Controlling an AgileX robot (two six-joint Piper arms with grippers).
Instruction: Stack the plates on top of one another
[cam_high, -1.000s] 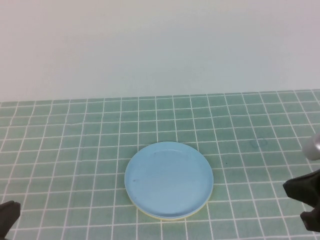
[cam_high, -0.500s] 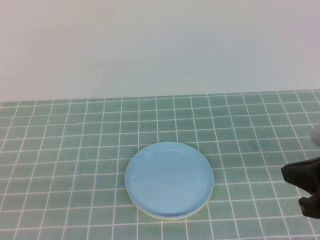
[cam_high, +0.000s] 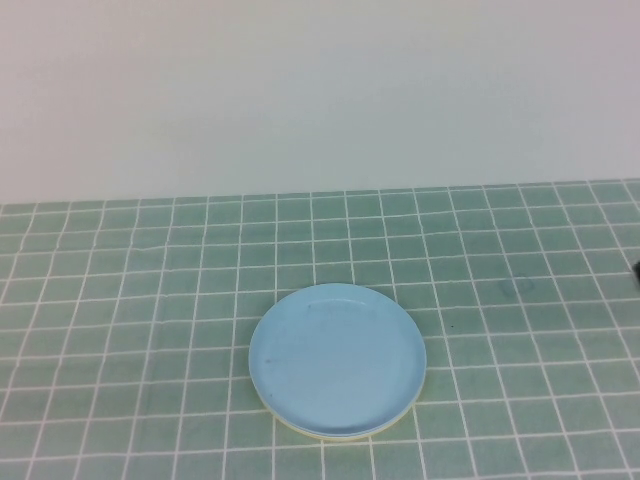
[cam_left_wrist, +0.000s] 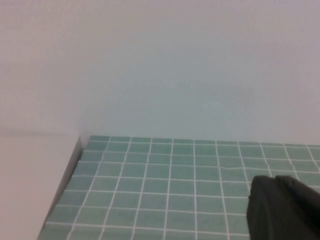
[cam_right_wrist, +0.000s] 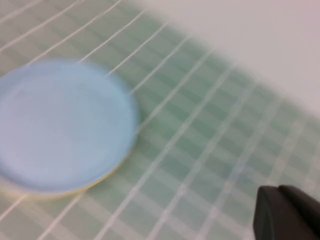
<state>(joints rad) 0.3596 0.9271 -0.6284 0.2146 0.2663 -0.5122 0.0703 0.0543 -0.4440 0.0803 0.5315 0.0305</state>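
The light blue plate (cam_high: 338, 358) lies on top of a stack at the middle front of the green tiled table. A thin yellow plate rim (cam_high: 300, 425) shows under its near edge. The white plate is hidden. In the right wrist view the blue plate (cam_right_wrist: 60, 125) is blurred, with the yellow rim (cam_right_wrist: 95, 183) below it. My right gripper (cam_right_wrist: 277, 192) is shut and empty, well off to the right of the stack. My left gripper (cam_left_wrist: 272, 180) is shut and empty over bare tiles near the table's left edge. Neither gripper shows clearly in the high view.
The green tiled mat (cam_high: 120, 300) spreads around the stack, with a plain white wall behind. The left wrist view shows the mat's left edge (cam_left_wrist: 70, 175) with a white surface beside it. A dark sliver (cam_high: 637, 268) sits at the right border.
My right gripper has drawn back to the right and left the high view. The dark tip of my left gripper at the bottom left corner has also gone. The stack has not moved.
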